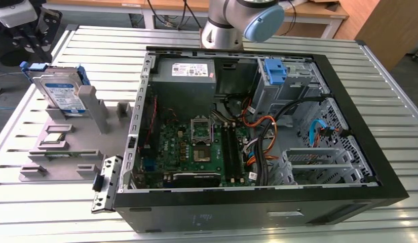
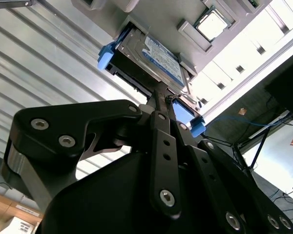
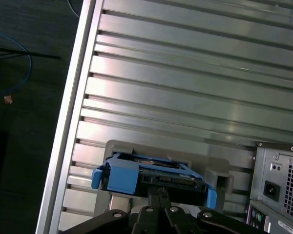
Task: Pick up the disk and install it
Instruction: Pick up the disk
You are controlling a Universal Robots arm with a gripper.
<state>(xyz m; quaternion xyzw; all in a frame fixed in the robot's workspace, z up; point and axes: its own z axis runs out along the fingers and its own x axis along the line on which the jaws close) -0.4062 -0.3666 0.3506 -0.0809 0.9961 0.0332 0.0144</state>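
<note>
The disk [image 1: 60,91] stands on edge in a slot of the grey holder [image 1: 67,152] at the exterior view's left, silver with a blue-and-white label and a blue carrier around it. My gripper [image 1: 36,50] hangs just above its upper edge. In both wrist views the thin black fingers lie together, shut, with the gripper [image 2: 161,96] [image 3: 158,191] right at the connector edge of the disk [image 2: 154,51] [image 3: 151,176]. Whether the tips touch the disk I cannot tell.
An open computer case [image 1: 381,167] lies on the slatted metal table [image 1: 53,212], with a grey drive cage [image 1: 293,88] and its fixed blue bracket [image 1: 275,71] at the far side. The arm's base [image 1: 226,25] stands behind the case. A chip [image 1: 55,137] rests on the holder.
</note>
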